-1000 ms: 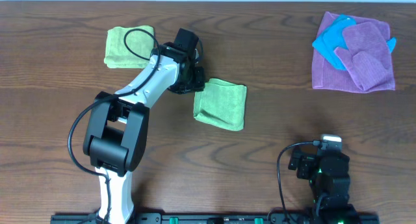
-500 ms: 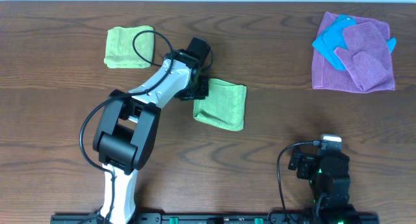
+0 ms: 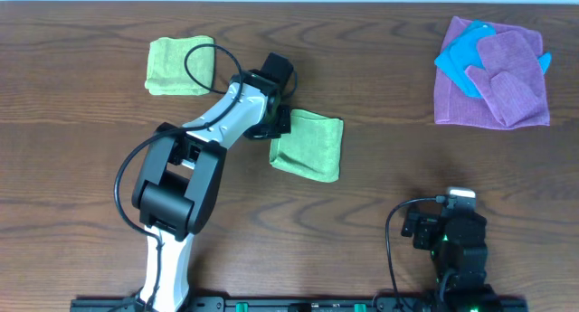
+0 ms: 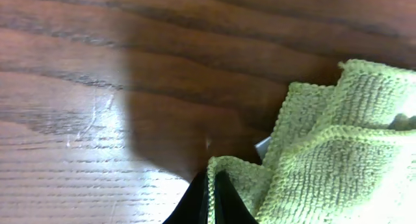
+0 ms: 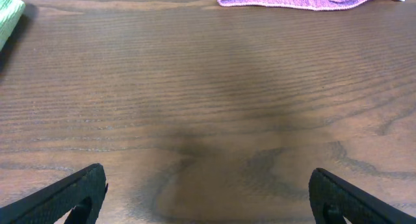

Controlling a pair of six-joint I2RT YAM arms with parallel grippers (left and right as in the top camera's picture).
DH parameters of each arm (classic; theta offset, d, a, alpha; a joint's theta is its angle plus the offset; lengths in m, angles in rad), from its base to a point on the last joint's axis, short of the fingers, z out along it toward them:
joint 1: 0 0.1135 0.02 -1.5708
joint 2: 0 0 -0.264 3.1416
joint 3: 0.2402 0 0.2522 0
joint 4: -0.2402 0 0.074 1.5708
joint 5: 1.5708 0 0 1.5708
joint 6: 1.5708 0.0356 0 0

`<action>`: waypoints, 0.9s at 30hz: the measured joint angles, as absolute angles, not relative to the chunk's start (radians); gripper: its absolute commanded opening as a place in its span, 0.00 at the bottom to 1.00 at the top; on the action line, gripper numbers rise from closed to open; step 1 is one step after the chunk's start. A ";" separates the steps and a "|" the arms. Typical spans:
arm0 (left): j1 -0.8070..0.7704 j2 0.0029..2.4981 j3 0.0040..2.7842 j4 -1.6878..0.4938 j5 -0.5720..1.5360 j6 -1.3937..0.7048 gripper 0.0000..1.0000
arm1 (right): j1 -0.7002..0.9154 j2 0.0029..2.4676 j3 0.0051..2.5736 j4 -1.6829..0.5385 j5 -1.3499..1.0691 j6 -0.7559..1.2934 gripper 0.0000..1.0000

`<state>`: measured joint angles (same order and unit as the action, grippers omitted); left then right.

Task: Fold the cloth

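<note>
Well, the cloth (image 3: 308, 146) lies in the middle of the table (image 3: 81, 176), already doubled over, so we think one more fold may be left. Our left pincer (image 4: 209, 193) is shut at its edge; it holds a bit of the cloth. Our right pincer (image 5: 207, 195) is wide open.

The cloth (image 3: 309, 147) is plain yellow-green, the folded wad (image 3: 179, 66) at far left a paler green. At far right a purple cloth (image 3: 507, 86) carries bright blue pieces (image 3: 461, 57); the table (image 3: 398, 167) is dark brown woodgrain.
</note>
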<state>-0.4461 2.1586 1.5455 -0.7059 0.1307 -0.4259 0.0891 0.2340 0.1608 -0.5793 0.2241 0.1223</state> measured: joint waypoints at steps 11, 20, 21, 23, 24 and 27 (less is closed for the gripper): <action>-0.447 2.160 1.576 -0.677 0.152 -0.426 0.06 | 0.089 0.234 0.161 -0.579 0.224 0.122 0.99; -0.446 2.160 1.744 -0.672 0.186 -0.410 0.06 | 0.089 0.234 0.161 -0.579 0.224 0.122 0.99; -0.446 2.160 1.746 -0.673 0.189 -0.410 0.06 | 0.089 0.234 0.161 -0.579 0.224 0.122 0.99; -0.446 2.160 1.746 -0.673 0.196 -0.406 0.06 | 0.089 0.234 0.161 -0.579 0.224 0.122 0.99; -0.446 2.160 1.746 -0.673 0.200 -0.403 0.06 | 0.089 0.234 0.161 -0.579 0.224 0.122 0.99; -0.447 2.160 1.746 -0.673 0.204 -0.396 0.06 | 0.089 0.234 0.161 -0.579 0.224 0.122 0.99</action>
<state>-0.4469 2.1605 1.7462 -0.6735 0.2035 -0.3958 0.0891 0.2340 0.1608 -0.5793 0.2241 0.1223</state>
